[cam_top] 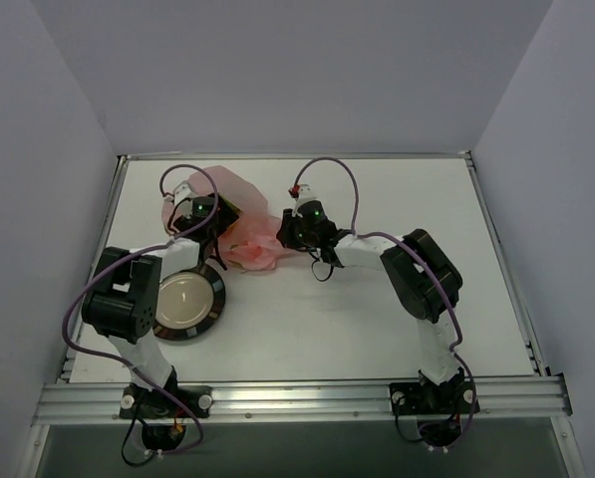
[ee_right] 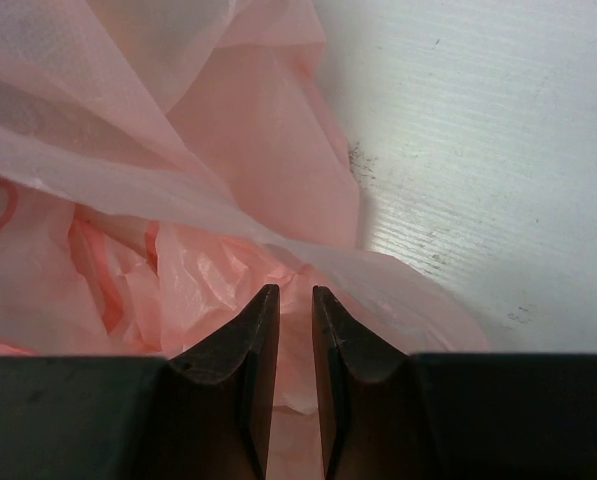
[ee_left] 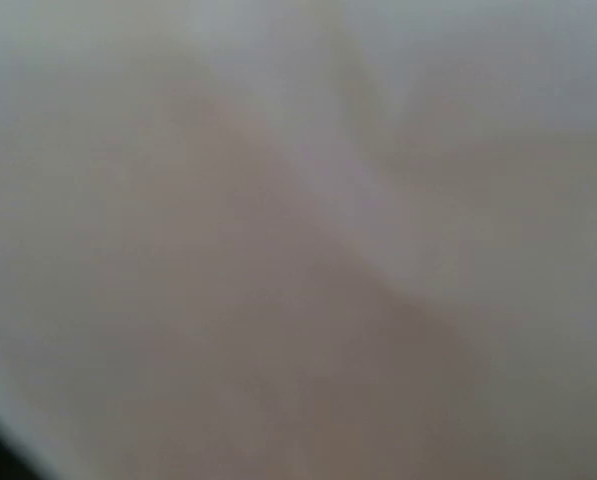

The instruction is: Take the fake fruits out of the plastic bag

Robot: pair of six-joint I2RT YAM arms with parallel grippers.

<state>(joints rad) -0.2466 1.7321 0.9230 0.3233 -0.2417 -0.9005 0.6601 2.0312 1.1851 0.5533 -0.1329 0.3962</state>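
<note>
The pink translucent plastic bag (cam_top: 220, 185) lies crumpled at the back left of the table. My right gripper (cam_top: 280, 239) pinches the bag's right end; in the right wrist view its jaws (ee_right: 295, 292) stand almost together with pink film (ee_right: 178, 150) between them. My left gripper (cam_top: 203, 215) reaches into the bag from the near side, and its fingers are hidden by the film. The left wrist view is only a blurred pale pinkish-grey surface close to the lens. A little yellow-green fake fruit shows at the bag beside my left gripper in the top view.
A round dark-rimmed plate (cam_top: 218, 299) sits on the white table (cam_top: 377, 299) just near of the bag, beside the left arm's elbow. Grey walls close in the table at the back and both sides. A metal rail (cam_top: 307, 398) runs along the near edge.
</note>
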